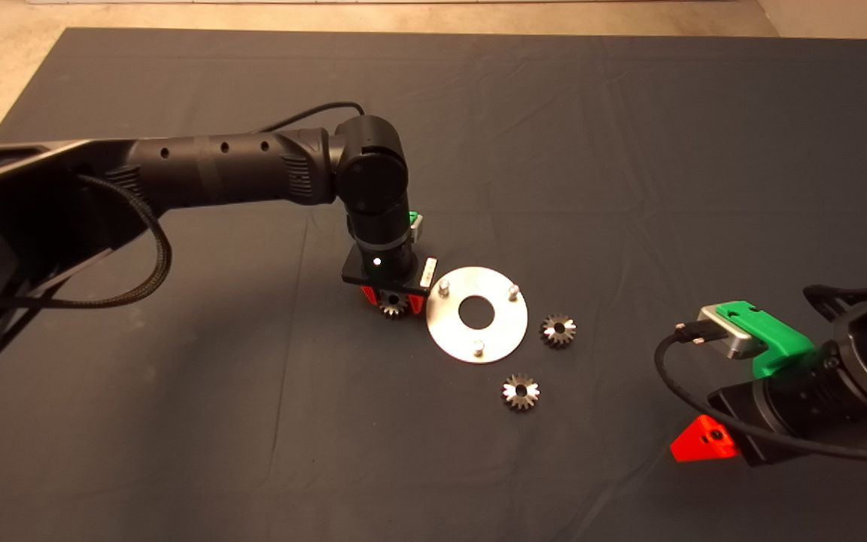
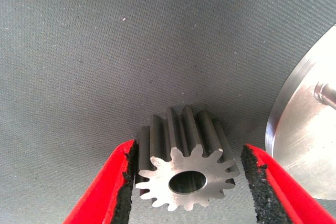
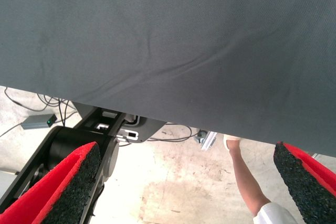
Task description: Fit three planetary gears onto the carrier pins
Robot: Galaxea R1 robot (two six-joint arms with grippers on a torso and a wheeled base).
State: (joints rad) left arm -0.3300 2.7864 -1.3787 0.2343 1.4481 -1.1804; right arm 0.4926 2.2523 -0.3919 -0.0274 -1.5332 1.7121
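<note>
Head view: left gripper (image 1: 393,299) down at mid-mat (image 1: 177,421), just beside the round plate (image 1: 445,339) on its left-arm side. One gear (image 1: 393,304) sits between its red fingers. Plate lies flat near the middle of the surface; three pins (image 1: 479,347) stand bare on it. Second gear (image 1: 558,330) lies on the mat just off the plate's rim toward the right arm; third gear (image 1: 521,391) near the plate, toward the near edge. Right gripper (image 1: 704,443) parked at the near right corner. No readable writing anywhere.

Left wrist view: gear (image 2: 185,167) between the black pads (image 2: 257,177); jaws spread around it, one pad touching the teeth, a gap at the other. Plate edge (image 2: 299,145) beside it.

Right wrist view: jaws spread wide, empty; mat edge, floor (image 3: 173,182), a person's leg (image 3: 247,182).
</note>
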